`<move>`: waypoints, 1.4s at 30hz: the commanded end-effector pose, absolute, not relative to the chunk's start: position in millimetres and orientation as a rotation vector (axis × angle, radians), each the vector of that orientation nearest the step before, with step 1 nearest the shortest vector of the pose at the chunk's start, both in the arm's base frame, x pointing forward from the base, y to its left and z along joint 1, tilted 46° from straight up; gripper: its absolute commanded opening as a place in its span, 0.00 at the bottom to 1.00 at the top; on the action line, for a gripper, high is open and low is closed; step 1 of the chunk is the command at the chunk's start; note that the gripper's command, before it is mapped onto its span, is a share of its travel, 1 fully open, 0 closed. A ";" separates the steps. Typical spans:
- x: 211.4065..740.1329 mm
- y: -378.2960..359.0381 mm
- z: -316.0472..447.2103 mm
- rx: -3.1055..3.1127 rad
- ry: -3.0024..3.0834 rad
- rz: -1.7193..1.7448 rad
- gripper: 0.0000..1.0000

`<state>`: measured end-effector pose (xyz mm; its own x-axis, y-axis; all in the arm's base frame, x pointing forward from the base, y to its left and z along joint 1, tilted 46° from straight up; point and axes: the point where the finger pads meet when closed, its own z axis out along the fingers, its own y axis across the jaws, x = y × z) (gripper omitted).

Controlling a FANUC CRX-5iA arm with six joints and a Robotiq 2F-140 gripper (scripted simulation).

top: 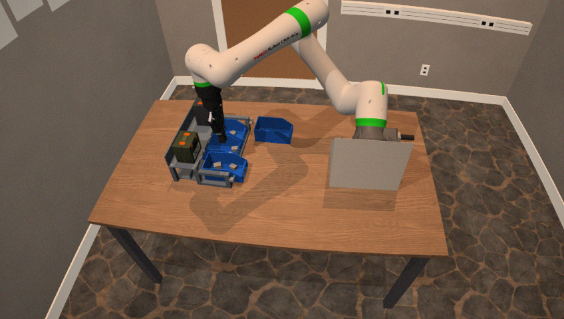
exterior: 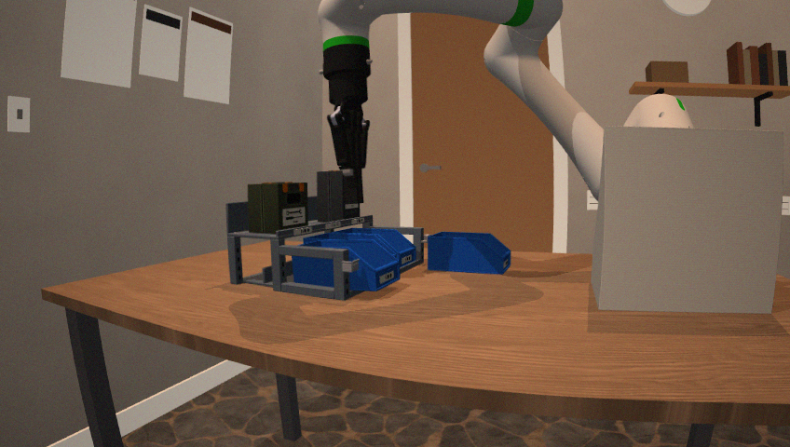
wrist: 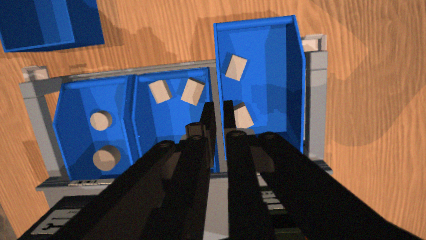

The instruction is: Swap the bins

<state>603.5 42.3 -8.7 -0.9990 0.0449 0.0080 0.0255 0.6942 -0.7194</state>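
Note:
An empty blue open bin (top: 273, 129) stands upright on the table to the right of the grey shelf (top: 182, 169); it also shows in the exterior view (exterior: 468, 252) and the wrist view (wrist: 50, 22). Three blue bins with parts sit in the shelf's lower level. The left one (wrist: 95, 132) holds round parts. The middle one (wrist: 172, 115) holds two cubes. The right one (wrist: 262, 82) holds cubes and sticks out farther than the others past the front rail (top: 223, 165). My gripper (wrist: 220, 115) (top: 222, 138) is slightly open and empty. It points down above the wall between the middle and right bins.
An olive box (top: 185, 147) and a dark grey box (exterior: 333, 202) stand on the shelf's upper board. A large grey panel (top: 370, 163) stands in front of the robot base at the right of the table.

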 end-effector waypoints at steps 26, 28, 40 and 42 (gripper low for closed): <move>604.0 43.3 -8.0 -0.057 -2.870 1.217 0.10; 603.9 43.4 -8.0 -0.050 -2.869 1.216 0.10; 597.5 45.7 -12.0 0.338 -2.758 1.163 0.10; 597.5 45.7 -12.0 0.338 -2.758 1.163 0.10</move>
